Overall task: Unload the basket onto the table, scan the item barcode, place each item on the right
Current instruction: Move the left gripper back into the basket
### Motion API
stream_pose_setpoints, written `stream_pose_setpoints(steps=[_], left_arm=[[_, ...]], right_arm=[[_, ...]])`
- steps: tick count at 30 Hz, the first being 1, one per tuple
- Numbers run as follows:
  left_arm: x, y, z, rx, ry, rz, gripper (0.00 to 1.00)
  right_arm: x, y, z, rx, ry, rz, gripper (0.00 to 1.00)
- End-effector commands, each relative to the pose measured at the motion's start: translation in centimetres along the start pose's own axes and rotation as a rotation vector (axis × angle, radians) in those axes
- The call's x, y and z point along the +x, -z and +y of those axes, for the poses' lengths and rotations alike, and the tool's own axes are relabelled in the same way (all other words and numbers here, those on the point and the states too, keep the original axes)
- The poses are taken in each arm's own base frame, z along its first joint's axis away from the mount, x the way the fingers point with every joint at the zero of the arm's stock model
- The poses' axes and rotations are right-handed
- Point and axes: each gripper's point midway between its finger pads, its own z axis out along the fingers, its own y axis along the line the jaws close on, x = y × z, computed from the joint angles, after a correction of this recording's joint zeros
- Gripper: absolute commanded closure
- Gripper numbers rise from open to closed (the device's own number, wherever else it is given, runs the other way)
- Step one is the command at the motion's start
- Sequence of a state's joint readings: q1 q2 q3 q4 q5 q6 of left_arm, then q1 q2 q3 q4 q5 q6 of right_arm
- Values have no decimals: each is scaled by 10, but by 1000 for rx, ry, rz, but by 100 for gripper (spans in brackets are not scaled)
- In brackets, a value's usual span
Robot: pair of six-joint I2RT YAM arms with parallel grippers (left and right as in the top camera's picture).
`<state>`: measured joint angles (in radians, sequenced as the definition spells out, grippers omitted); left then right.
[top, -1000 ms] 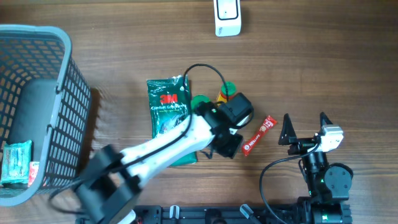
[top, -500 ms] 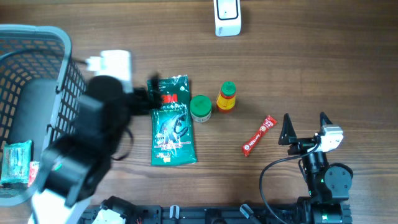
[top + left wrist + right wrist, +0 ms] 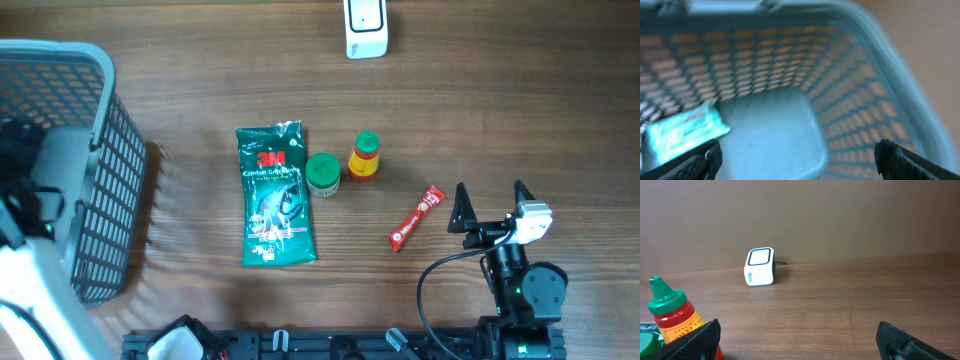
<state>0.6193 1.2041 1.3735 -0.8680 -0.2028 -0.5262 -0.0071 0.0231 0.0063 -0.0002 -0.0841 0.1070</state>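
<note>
Clearly, green pouch (image 3: 277, 195) marked 3M; left jaws, right jaws spread wide, both empty.

Overhead: straight down on table (image 3: 500, 120), far, whole layout visible. Left wrist: close, blurred, tilted down into basket (image 3: 855, 85) at overhead 9 o'clock. Right wrist: low over table, faces 12 o'clock; shares scanner (image 3: 760, 267), red bottle (image 3: 671, 314) with overhead.

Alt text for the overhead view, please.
A green 3M foil packet, a round green tub, a red green-capped bottle and a red stick sachet sit on a wooden table. White box scanner at the top edge, grey plastic mesh basket at left, open right gripper at lower right.
</note>
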Motion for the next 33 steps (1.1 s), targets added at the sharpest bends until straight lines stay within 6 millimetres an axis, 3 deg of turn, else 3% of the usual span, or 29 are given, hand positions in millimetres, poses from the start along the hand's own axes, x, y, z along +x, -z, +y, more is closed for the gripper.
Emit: stream_pose_setpoints(steps=[1, 4, 7, 10, 14, 17, 26, 33], left_arm=[[20, -36, 24, -102, 158, 159, 0], [43, -62, 39, -184, 159, 271, 0], [76, -75, 55, -278, 132, 404, 0], [94, -89, 83, -441, 122, 459, 0], [119, -92, 125, -704, 285, 510, 1], [134, -97, 145, -811, 344, 563, 11], [142, -115, 180, -933, 338, 574, 17], [161, -125, 198, -967, 306, 537, 21]], right_arm=[[0, 0, -1, 6, 10, -1, 0], [0, 0, -1, 6, 10, -1, 0], [0, 0, -1, 6, 10, -1, 0], [0, 0, -1, 6, 10, -1, 0], [0, 0, -1, 6, 10, -1, 0], [0, 0, -1, 6, 10, -1, 0], [0, 0, -1, 6, 10, -1, 0], [0, 0, -1, 6, 10, -1, 0]])
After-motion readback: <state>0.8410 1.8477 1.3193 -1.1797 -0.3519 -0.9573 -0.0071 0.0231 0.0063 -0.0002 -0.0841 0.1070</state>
